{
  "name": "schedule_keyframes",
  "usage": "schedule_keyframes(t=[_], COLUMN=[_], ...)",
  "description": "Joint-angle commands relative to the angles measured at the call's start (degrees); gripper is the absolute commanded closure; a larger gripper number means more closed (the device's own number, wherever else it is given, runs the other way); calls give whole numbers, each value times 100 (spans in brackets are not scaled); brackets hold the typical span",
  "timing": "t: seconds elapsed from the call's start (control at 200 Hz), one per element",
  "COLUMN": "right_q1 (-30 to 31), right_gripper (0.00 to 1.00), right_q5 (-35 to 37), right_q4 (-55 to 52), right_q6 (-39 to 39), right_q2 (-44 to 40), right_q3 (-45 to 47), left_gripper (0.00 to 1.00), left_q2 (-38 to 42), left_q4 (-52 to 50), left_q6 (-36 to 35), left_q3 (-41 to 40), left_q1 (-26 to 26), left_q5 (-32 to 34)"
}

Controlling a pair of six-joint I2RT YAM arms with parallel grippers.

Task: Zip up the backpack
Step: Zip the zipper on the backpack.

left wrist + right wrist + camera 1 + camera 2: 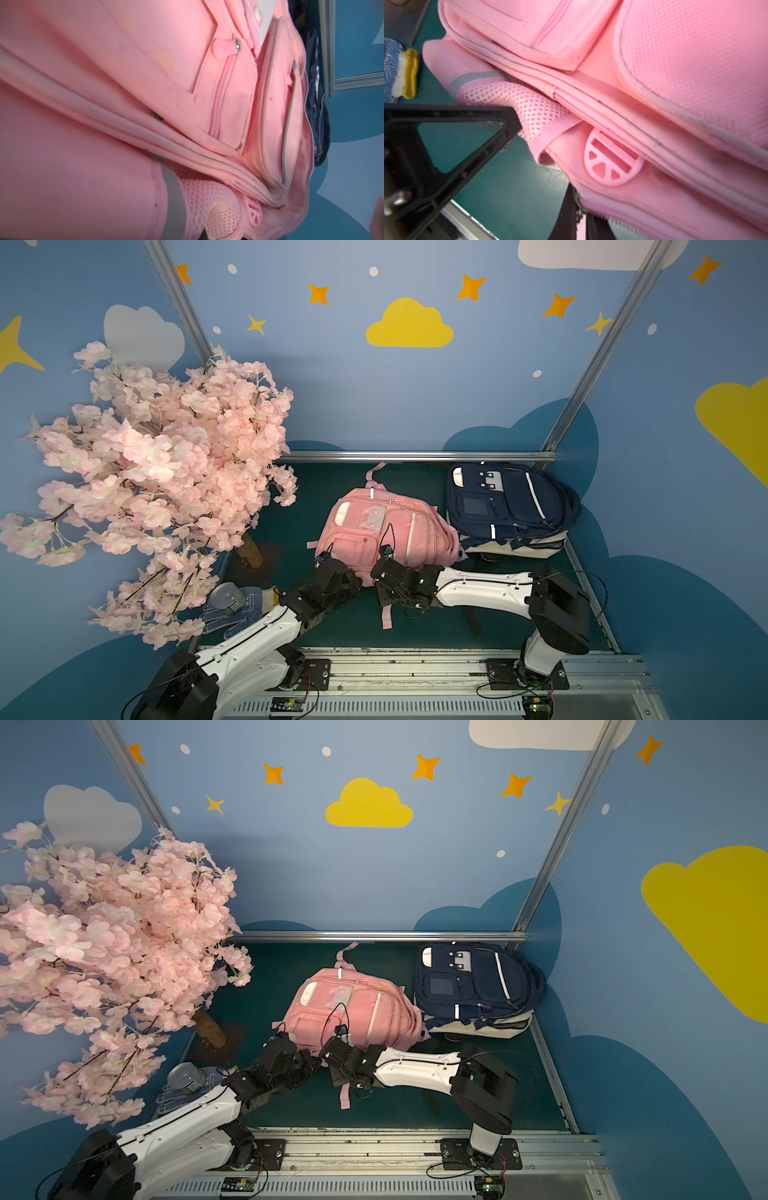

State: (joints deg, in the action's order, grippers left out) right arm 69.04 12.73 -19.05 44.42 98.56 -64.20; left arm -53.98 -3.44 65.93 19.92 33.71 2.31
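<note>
A pink backpack (pixel 382 531) (pixel 349 1011) lies flat on the green mat in both top views. My left gripper (pixel 323 559) (pixel 283 1039) is at its near left corner, shut on the mesh side pocket (pixel 216 199) (pixel 529 106). One black finger (pixel 500 128) of it pinches that mesh in the right wrist view. My right gripper (pixel 379 568) (pixel 578 216) is at the backpack's near edge, shut on the zipper pull beside the metal slider (pixel 578 200). Open zipper teeth (pixel 614 221) run on from there. A round pink strap buckle (pixel 613 158) lies just above.
A navy backpack (pixel 507 502) rests on a white bag at the back right. A pink blossom tree (pixel 158 472) overhangs the left side. A tin can (pixel 227 598) sits on a blue-and-white glove (pixel 249 612) by the left arm. A metal rail (pixel 415 456) bounds the back.
</note>
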Motion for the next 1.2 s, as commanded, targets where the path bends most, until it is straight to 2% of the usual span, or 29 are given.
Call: schedule_keyframes(t=[0.0, 0.18, 0.35, 0.39, 0.481, 0.561, 0.676, 0.781, 0.916, 1.031, 1.196], right_q1=[-126, -233, -120, -58, 43, 67, 92, 114, 185, 218, 114], right_gripper=[100, 100, 100, 100, 100, 100, 100, 100, 100, 100, 100], right_q5=[244, 268, -105, -131, -163, -238, -311, -400, -536, -627, -553], right_q4=[-899, -934, -583, -570, -514, -376, -249, -156, -51, -98, -496], right_q6=[127, 153, -77, -134, -261, -328, -401, -482, -631, -655, -568], right_q2=[-361, -557, -351, -261, -113, -53, -5, 31, 83, 135, 252], right_q3=[235, 427, 269, 170, -10, -74, -151, -223, -284, -303, -250], left_gripper=[97, 98, 94, 89, 64, 51, 41, 38, 41, 55, 83], left_q2=[227, 405, 329, 305, 276, 224, 88, -156, -698, -1164, -1411], left_q4=[-560, -634, -491, -459, -341, -192, 80, 291, 702, 866, 821], left_q6=[-211, -328, -309, -304, -249, -150, 44, 147, 192, 107, 20], left_q3=[-104, -147, -128, -113, -122, -160, -235, -244, -201, -24, 213], left_q1=[-384, -610, -620, -620, -601, -513, -318, -167, -77, -85, -145], left_q5=[910, 801, 556, 475, 195, 19, -63, -46, -97, -104, -12])
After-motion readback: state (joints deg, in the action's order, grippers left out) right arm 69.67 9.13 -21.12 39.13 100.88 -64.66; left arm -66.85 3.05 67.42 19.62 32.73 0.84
